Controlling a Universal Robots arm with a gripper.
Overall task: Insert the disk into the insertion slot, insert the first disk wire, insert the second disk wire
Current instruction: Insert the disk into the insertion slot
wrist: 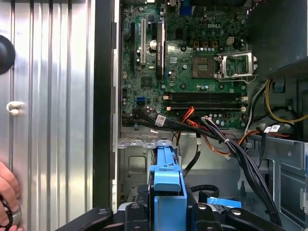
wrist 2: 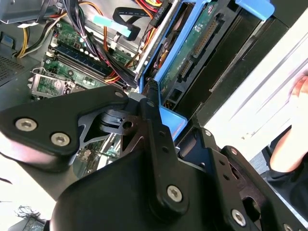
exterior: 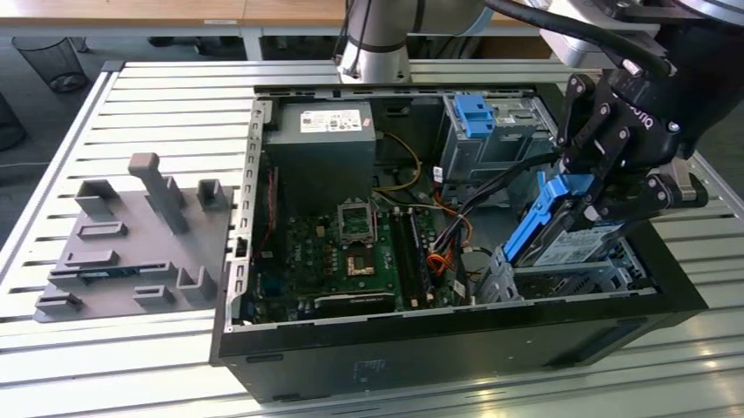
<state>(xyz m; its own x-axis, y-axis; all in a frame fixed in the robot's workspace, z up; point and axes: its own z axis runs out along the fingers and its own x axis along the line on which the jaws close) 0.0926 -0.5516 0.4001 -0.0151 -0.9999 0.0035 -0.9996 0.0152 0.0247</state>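
Note:
In the exterior view my black gripper [exterior: 587,198] is shut on the disk [exterior: 572,246], a silver drive with a white label in a bright blue bracket. The disk hangs steeply tilted, with its lower end at the top of the insertion slot [exterior: 587,280], a silver perforated cage in the case corner nearest the exterior view's right. I cannot tell whether it touches the cage. The second wrist view shows the disk's [wrist 2: 192,45] green circuit side inside the blue frame. In the first wrist view the blue bracket edge [wrist: 167,185] stands between my fingers, above the grey cage metal [wrist: 137,161].
The open black case [exterior: 465,335] holds a motherboard [exterior: 355,252], a grey power supply [exterior: 320,144], a taller cage with a blue tab [exterior: 483,131] and a bundle of black and coloured wires [wrist: 226,139]. A grey fixture [exterior: 128,235] lies at the exterior view's left. A person's hand [wrist: 7,192] is near the case.

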